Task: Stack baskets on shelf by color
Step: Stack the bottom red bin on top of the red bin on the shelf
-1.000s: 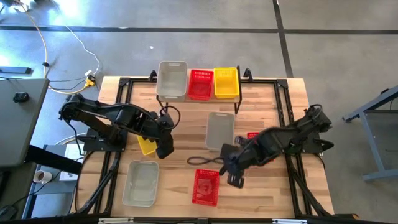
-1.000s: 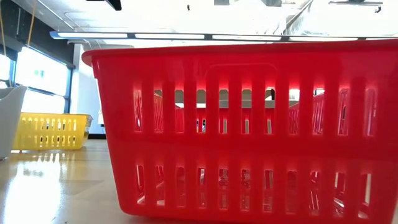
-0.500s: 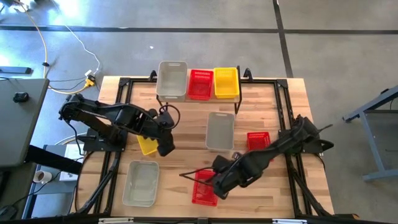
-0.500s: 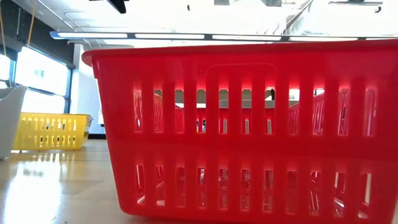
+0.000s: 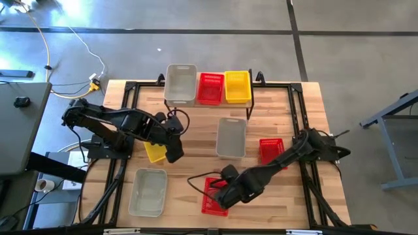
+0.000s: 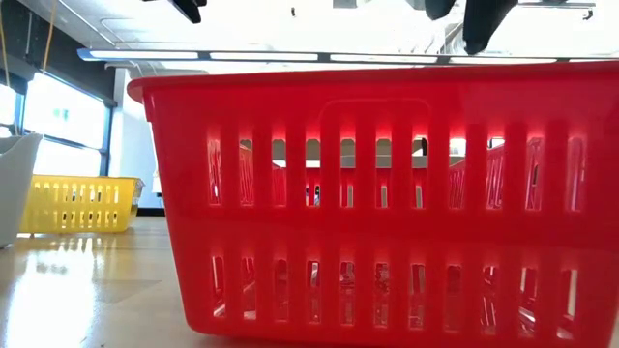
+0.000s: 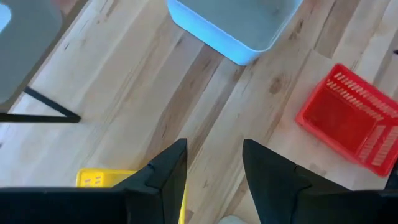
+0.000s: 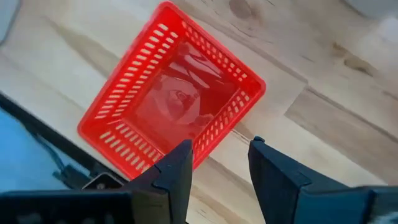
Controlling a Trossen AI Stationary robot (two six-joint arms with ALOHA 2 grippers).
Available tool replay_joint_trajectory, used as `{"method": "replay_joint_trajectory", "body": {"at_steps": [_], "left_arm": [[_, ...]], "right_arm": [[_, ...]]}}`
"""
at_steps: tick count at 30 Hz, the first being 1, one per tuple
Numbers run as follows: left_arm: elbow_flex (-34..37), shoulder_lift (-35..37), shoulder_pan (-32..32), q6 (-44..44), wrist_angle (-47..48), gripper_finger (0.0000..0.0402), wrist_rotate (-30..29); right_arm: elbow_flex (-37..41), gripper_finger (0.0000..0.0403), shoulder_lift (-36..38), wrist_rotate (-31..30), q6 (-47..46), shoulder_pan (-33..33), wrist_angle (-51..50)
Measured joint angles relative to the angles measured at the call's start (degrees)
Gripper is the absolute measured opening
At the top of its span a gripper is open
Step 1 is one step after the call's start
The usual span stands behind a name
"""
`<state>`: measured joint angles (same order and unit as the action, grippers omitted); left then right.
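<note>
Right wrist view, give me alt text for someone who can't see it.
The open right gripper hovers over one edge of an empty red basket that sits on the wooden table, seen from above.

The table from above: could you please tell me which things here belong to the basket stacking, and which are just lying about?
Belong:
- shelf holding grey basket, red basket, yellow basket
- loose baskets: grey, grey, red, red, yellow
- right gripper above that red one; left gripper waiting

Lying about:
- yellow cable on the floor
</note>
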<state>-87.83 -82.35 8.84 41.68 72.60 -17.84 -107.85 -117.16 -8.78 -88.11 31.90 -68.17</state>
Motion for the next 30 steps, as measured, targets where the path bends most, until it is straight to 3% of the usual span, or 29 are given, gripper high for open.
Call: {"method": "replay_joint_trajectory", "body": {"at_steps": [19,30], "left_arm": [[0.0,0.0,0.3,-11.5,0.0,0.0145,0.7],[0.0,0.0,0.3,-13.9,0.0,0.0145,0.5]], "right_arm": [[0.0,0.0142,-8.6,3.0,-13.7,0.3,3.9],[0.0,0.0142,-11.8,3.4,-20.1,1.3,4.2]]}}
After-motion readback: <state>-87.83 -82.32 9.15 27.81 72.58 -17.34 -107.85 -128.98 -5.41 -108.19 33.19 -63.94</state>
